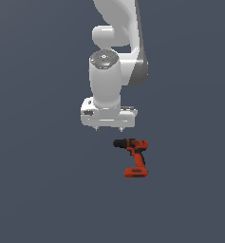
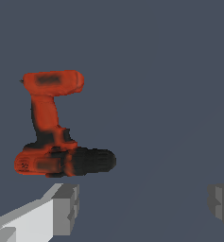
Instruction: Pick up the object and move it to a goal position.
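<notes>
**The drill lies flat and the robot's fingers are wide open above it**

A small red-orange drill lies on its side on the dark grey surface. No edges or corners of the surface show, so I cannot say which edge the drill is near. In the exterior view the drill's black tip points to that view's left. Its handle runs down the picture from the body to a flat red base.

The white robot arm comes in from the top of the exterior view. Its white hand hangs just above the drill in that picture and a bit toward the exterior view's left. Two small tips poke out under the hand. These are the fingers. They do not touch the drill.

The wrist view looks down at the drill. One grey finger shows on one side of the picture and the other finger sits far across on the other side. The gap between them is big, so the fingers are spread wide apart. Nothing sits between them and they hold nothing. The drill lies past the fingertips, near one finger and well apart from the other. Its black tip is the part closest to the gap.
</notes>
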Controlling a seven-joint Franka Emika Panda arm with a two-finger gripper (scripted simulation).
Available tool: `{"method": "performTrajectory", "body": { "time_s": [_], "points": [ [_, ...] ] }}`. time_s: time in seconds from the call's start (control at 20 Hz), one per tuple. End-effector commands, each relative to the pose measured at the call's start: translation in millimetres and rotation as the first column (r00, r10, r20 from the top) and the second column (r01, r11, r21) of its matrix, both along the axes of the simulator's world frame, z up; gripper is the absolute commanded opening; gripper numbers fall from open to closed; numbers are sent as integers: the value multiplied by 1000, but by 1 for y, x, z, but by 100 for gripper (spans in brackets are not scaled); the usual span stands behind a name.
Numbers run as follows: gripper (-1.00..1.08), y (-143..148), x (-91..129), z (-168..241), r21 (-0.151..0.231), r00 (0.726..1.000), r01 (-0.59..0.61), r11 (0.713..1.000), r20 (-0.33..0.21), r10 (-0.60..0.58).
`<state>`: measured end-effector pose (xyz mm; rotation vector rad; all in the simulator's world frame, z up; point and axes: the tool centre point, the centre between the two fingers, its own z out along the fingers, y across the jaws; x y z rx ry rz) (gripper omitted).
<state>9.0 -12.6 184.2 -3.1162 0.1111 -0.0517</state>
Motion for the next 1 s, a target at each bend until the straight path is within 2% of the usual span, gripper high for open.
{"method": "performTrajectory", "body": {
  "time_s": [0.0, 0.5, 0.95],
  "points": [
    [68, 0, 0, 0, 0, 1000, 0, 1000, 0, 0],
    [68, 1, -2, -7, -10, 1000, -21, 1000, -9, 21],
    [68, 6, -2, -14, 1, 998, 64, 998, -9, -64]
  ]
}}
